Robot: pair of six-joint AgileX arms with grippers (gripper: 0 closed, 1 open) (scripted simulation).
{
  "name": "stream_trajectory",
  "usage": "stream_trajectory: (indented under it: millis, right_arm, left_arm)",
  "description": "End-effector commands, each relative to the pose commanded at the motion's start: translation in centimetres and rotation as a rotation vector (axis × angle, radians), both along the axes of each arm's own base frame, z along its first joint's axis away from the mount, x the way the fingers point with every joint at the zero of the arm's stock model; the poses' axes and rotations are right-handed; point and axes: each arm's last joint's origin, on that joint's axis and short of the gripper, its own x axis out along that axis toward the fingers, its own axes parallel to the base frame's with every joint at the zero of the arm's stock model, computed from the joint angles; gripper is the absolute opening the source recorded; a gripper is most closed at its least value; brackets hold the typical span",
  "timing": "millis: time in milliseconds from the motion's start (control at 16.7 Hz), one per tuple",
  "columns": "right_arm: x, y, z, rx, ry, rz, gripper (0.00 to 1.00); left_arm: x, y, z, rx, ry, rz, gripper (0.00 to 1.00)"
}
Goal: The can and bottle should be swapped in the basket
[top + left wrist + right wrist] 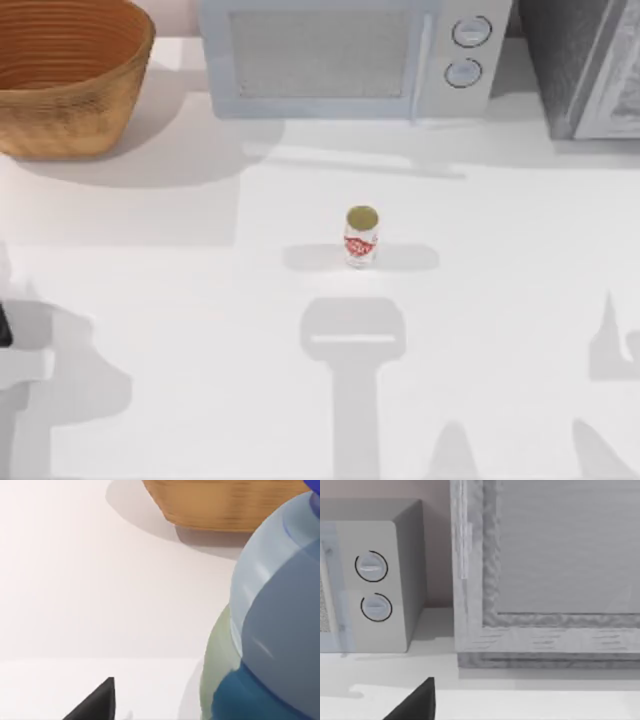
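Though far from basket (70, 90), can (361, 237) upright.

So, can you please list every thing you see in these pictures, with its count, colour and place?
can: one, white with red print and gold top, upright mid-table
basket: one, orange-brown wicker, table's far left corner
bottle: one, clear bluish with blue label, close to the left wrist camera, near the basket
microwave: one, pale grey with two round dials, far edge, centre
cabinet: one, grey, far right corner
table: one, white
left gripper finger: one black tip, left wrist view
right gripper finger: one black tip, right wrist view
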Motion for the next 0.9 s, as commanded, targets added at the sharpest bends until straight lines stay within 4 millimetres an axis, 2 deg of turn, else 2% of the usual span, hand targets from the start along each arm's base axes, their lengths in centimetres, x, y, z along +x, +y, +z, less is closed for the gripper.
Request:
stream_trajectory:
  millis: [180, 420, 900]
  right_arm:
    - [0.0, 0.0, 0.0, 0.000, 0.000, 0.000, 1.00]
    - [0.0, 0.0, 0.0, 0.000, 0.000, 0.000, 1.00]
    - [0.0, 0.0, 0.0, 0.000, 0.000, 0.000, 1.00]
  left_arm:
    - [1.8, -0.2, -0.6, 0.002, -0.005, 0.000, 1.00]
    - [1.9, -0.3, -0.6, 0.003, -0.007, 0.000, 1.00]
    - [1.9, -0.3, -0.6, 0.003, -0.007, 0.000, 0.40]
